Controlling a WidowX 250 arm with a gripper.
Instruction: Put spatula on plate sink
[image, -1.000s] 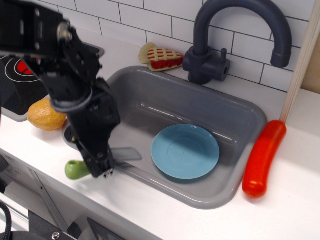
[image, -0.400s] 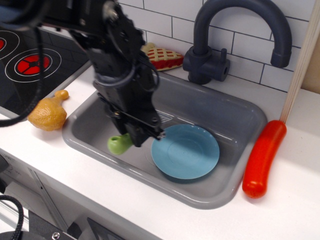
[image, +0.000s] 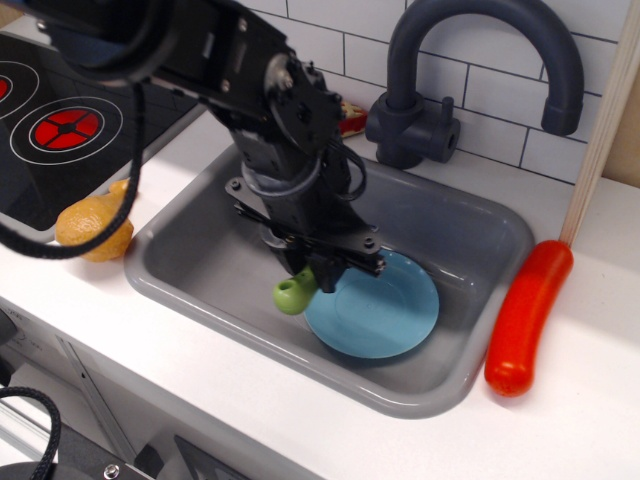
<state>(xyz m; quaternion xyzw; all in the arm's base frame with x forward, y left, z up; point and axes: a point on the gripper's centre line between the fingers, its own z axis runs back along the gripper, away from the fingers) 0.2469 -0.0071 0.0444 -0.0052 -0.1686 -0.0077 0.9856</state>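
- The gripper (image: 335, 268) hangs well above the sink (image: 200, 262) floor, at the 9 o'clock edge of the plate (image: 385, 315).
- Its fingers (image: 322, 272) pinch the spatula (image: 293, 294); only the light-green handle end shows, poking out toward 8 o'clock below the arm.
- The grey blade is hidden behind the fingers, so I cannot tell whether it lies over the plate or beside it.
- The handle appears lifted, over the sink floor just outside the plate's rim.
- My judgement: the carry is nearly finished, and what remains is a short shift toward 3 o'clock and a release.
- Risk one: letting go here could leave the heavy handle hanging off the rim, so the spatula tips or slides onto the sink floor.
- Risk two: lowering further may press the fingers on the shallow rim and flip or push the light plate toward the wall.
- Risk three: the hold seems to sit near the handle's neck, so the spatula may swivel as the fingers loosen.
- A red sausage (image: 525, 315) and a yellow toy (image: 92, 225) lie on the surface outside the sink, well apart from the work.
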